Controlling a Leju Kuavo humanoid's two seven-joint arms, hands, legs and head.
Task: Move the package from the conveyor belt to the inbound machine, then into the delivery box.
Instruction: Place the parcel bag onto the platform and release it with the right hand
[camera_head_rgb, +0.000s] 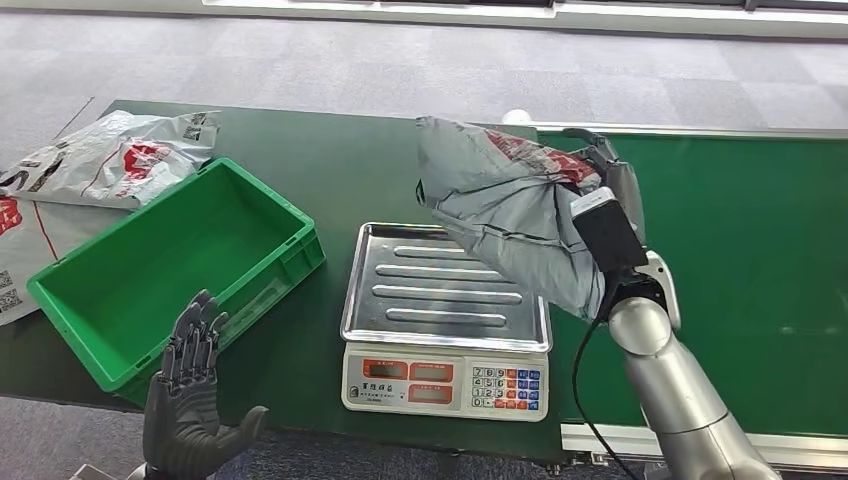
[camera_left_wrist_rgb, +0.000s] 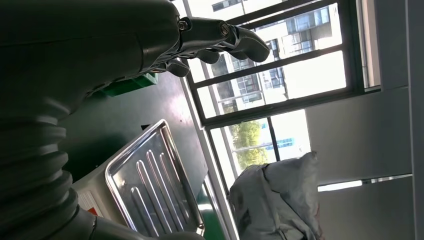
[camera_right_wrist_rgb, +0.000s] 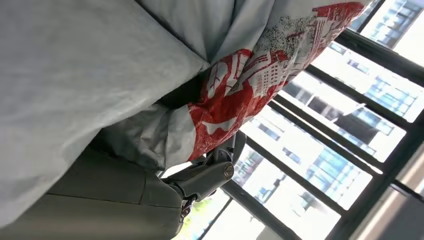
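1 crumpled grey package (camera_head_rgb: 505, 215), red print, right hand (camera_head_rgb: 612, 180) gripping

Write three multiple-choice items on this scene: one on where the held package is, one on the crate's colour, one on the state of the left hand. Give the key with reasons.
1. Where is the grey package?
A. Flat on the scale tray
B. Held up by the right hand above the scale tray's far right corner
C. Inside the crate

2. What colour is the plastic crate?
A. Green
B. Blue
C. Red

3. How is the left hand?
A. Gripping the crate
B. Pressing the scale keys
C. Open, holding nothing

Key: 1 B, the package hangs in the right hand, clear of the tray. 2 A, the crate's walls and floor are green. 3 C, its fingers are spread, with nothing between them.
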